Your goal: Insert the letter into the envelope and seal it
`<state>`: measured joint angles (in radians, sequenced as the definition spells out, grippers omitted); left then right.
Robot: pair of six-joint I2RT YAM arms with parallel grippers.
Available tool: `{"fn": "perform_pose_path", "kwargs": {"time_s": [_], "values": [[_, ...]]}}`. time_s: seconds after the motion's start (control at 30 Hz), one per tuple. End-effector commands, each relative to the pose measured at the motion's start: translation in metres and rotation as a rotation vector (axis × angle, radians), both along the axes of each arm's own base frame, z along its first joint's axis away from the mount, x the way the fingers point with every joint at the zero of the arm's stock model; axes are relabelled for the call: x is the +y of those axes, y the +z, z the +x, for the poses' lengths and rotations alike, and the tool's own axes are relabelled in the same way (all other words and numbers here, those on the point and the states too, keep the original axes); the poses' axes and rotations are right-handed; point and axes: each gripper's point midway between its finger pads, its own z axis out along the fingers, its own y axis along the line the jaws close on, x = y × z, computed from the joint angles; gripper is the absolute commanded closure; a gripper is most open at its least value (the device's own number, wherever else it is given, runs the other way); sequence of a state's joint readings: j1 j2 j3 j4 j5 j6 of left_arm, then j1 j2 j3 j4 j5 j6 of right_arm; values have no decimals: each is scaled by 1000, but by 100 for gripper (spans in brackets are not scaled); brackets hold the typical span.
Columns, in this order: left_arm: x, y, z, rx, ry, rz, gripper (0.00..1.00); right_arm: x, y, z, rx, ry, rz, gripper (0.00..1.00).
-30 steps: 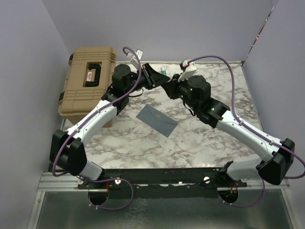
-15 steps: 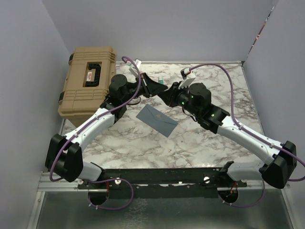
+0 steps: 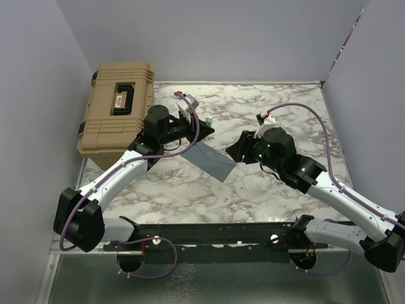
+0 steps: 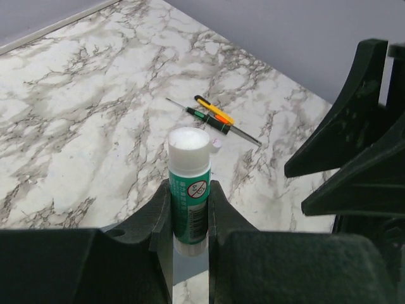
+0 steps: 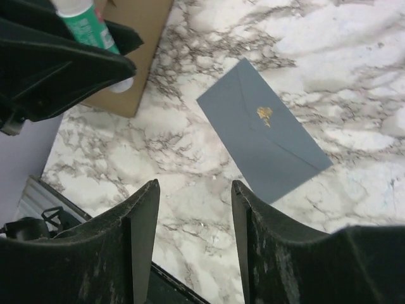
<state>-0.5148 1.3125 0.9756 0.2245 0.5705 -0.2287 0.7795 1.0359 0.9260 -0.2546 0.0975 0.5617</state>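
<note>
Envelope lies on the table; case stands behind and left of it

Envelope lay flat and skewed mid marble table. Left gripper hung over its far-left corner, right gripper just off its right end; couldn't read the right one's jaws from up there. Tan hard case sat back-left, well apart from the envelope.
</note>
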Motion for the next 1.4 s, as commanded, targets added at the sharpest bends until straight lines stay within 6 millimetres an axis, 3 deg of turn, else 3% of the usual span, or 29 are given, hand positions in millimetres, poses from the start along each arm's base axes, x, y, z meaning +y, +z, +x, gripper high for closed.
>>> {"fn": "perform_pose_path", "kwargs": {"time_s": [0.0,0.1,0.2,0.43,0.6,1.0,1.37], "values": [[4,-7,-20,-158,-110,88,100,-41,-22,-4,148,-197,-117,47],[4,-8,-31,-203,-150,75,100,-71,-38,6,229,-377,-266,43],[7,-6,-36,-237,-148,59,100,-84,-53,20,284,-446,-346,40],[9,-8,-42,-241,-148,45,100,-118,-99,58,421,-501,-380,38],[9,-9,-47,-227,-154,22,100,-143,-138,66,514,-528,-499,39],[6,-10,-52,-212,-165,-2,100,-162,-204,75,647,-544,-563,40],[6,-11,-52,-208,-161,-3,100,-172,-223,94,663,-557,-531,53]]}}
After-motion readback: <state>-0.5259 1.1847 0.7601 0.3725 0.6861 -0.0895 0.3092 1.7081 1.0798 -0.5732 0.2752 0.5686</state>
